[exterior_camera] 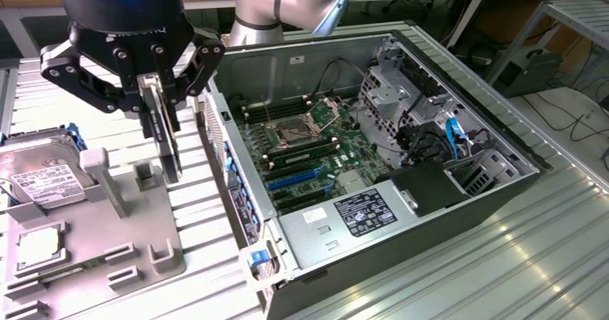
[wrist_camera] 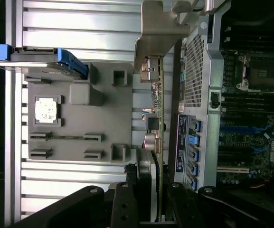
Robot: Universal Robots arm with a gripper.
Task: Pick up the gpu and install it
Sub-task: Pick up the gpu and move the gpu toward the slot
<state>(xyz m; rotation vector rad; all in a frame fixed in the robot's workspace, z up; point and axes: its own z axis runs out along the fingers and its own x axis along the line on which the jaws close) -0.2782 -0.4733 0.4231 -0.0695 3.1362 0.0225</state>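
Note:
My gripper hangs over the exterior view's left part of the table, shut on the gpu. The gpu is a thin dark card that hangs edge-down from the fingers, lifted off the grey holder. In the wrist view the gpu appears edge-on, its silvery bracket at the far end, and my gripper clamps its near end. The open computer case lies just beside the card, with the motherboard and its blue slots exposed.
On the grey holder stand a silver hard drive with a white label and a small square CPU chip. The case's perforated rear wall is close to the card. The arm's base stands behind the case.

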